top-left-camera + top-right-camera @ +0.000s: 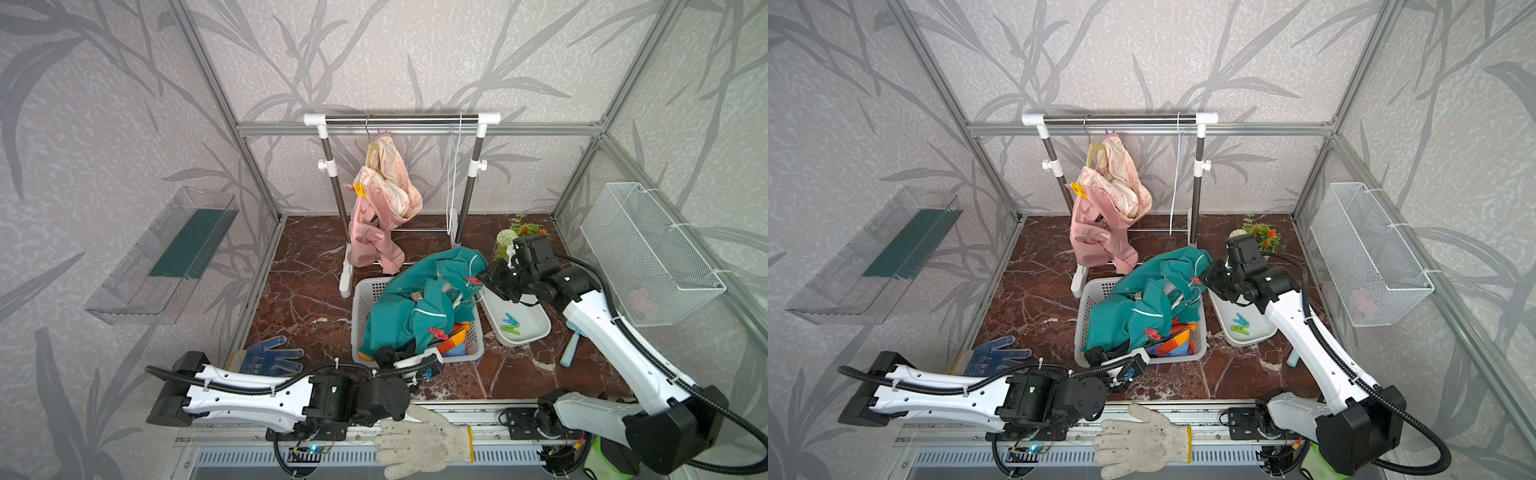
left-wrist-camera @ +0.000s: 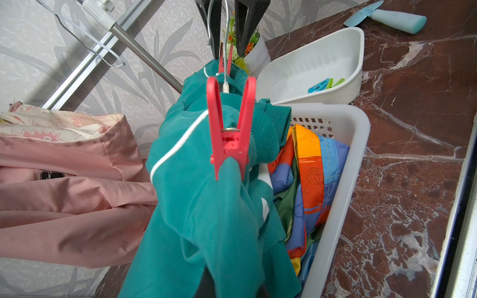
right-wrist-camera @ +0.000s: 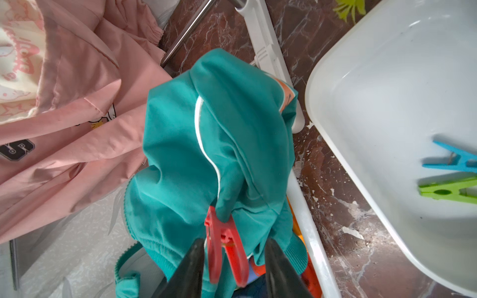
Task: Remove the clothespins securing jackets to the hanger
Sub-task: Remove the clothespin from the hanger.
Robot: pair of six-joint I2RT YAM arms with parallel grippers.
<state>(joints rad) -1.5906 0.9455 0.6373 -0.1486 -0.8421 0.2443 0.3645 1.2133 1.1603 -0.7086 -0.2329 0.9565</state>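
Note:
The teal jacket (image 1: 415, 299) is held stretched above the white basket (image 1: 360, 307). My left gripper (image 1: 384, 356) is shut on its lower edge, fingers buried in the cloth. One red clothespin (image 2: 229, 129) is clipped near that end. A second red clothespin (image 3: 224, 247) is clipped at the collar by the wire hanger hook (image 2: 226, 38). My right gripper (image 3: 235, 242) straddles that second clothespin, jaws open with a gap on one side. The pink jacket (image 1: 374, 224) hangs on the rack with a yellow clothespin (image 1: 360, 190). The rainbow jacket (image 1: 455, 336) lies in the basket.
A white tray (image 1: 536, 332) right of the basket holds a blue clothespin (image 1: 510, 319) and a green one (image 1: 511, 330). A plant pot (image 1: 509, 243) stands behind my right wrist. A light-blue flat-bladed tool (image 1: 569, 347), a blue-dotted glove (image 1: 270, 357) and a white glove (image 1: 424, 440) lie nearby.

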